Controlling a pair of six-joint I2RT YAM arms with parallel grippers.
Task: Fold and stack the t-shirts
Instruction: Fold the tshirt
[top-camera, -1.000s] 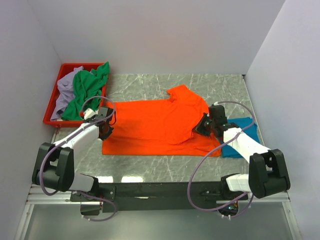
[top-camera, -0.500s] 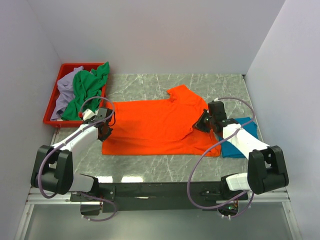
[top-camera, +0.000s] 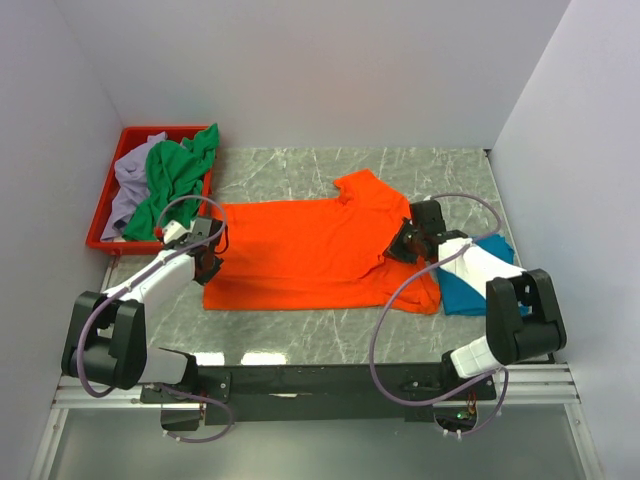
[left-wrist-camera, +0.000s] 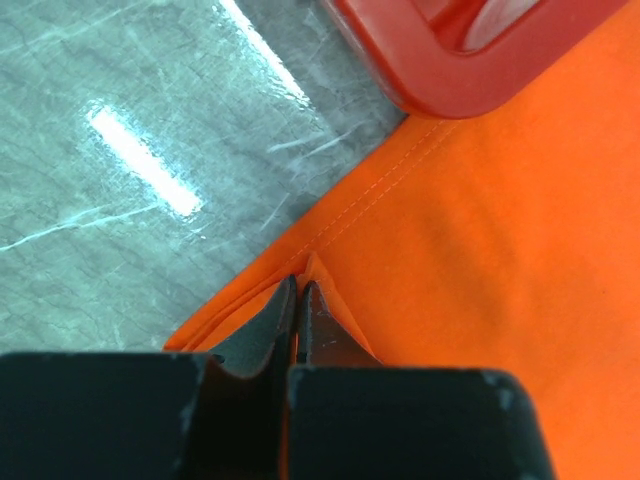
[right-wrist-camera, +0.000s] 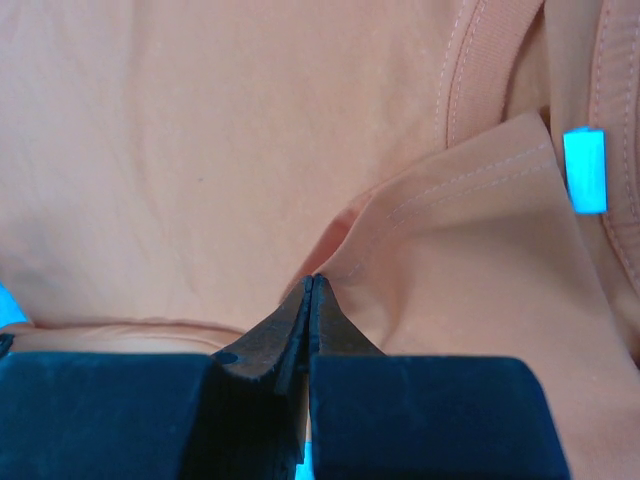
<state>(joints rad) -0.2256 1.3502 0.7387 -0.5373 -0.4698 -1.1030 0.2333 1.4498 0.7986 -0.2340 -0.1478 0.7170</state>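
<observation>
The orange t-shirt (top-camera: 310, 255) lies spread on the marble table, bottom hem to the left, collar to the right. My left gripper (top-camera: 208, 262) is shut on the shirt's left hem edge (left-wrist-camera: 330, 300). My right gripper (top-camera: 400, 248) is shut on a fold of the orange shirt (right-wrist-camera: 420, 300) near the collar and sleeve. A folded teal t-shirt (top-camera: 478, 285) lies at the right, partly under the orange shirt and my right arm. The green t-shirt (top-camera: 175, 180) and lavender t-shirt (top-camera: 128, 185) lie heaped in the red tray (top-camera: 98, 238).
The red tray's corner (left-wrist-camera: 450, 80) shows just beyond the hem in the left wrist view. White walls close in the table on three sides. Bare marble (top-camera: 300, 335) runs along the near edge.
Both grippers have barely moved with the orange shirt held. The shirt's near edge on the right has lifted and shifted, uncovering more of the teal shirt.
</observation>
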